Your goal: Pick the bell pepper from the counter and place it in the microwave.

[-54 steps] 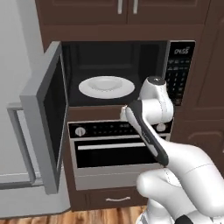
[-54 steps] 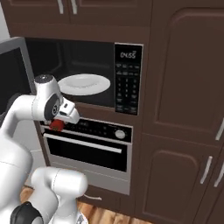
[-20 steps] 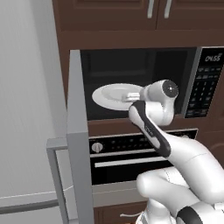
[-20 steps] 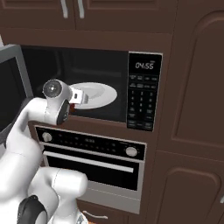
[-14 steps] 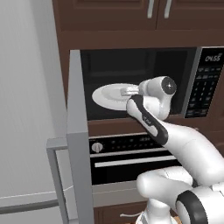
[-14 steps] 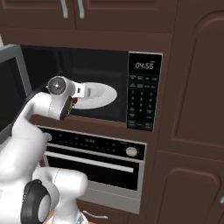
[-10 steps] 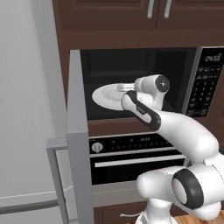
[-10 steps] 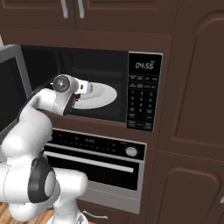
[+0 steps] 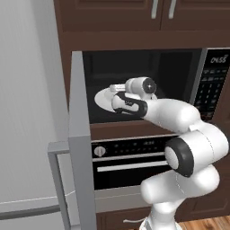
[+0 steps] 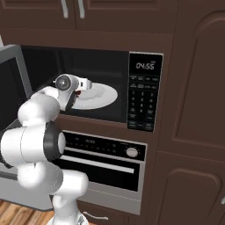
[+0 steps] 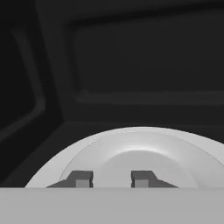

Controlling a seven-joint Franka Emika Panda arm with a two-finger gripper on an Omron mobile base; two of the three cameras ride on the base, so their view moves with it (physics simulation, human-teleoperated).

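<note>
**Pepper at the microwave's plate, release not yet made**

The microwave (image 10: 144,92) stood with its grey door (image 9: 81,134) swung wide, above the knobbed oven (image 10: 101,162). My white arm (image 9: 179,117) lay stretched into the black cavity, over the round white plate (image 10: 103,94). My gripper (image 11: 111,179) hung just above the near part of that plate. In the hand view my fingers (image 11: 82,178) stood a little apart, with bare plate showing past their tips. From the right, a fleck of red that I took for the bell pepper (image 10: 78,93) sat right at the gripper, over the plate's near edge. Whether I pinched it or it rested loose, I could not tell. By my reckoning the pick and the carry were done; what remained was to set it down, let go and draw clear
</note>
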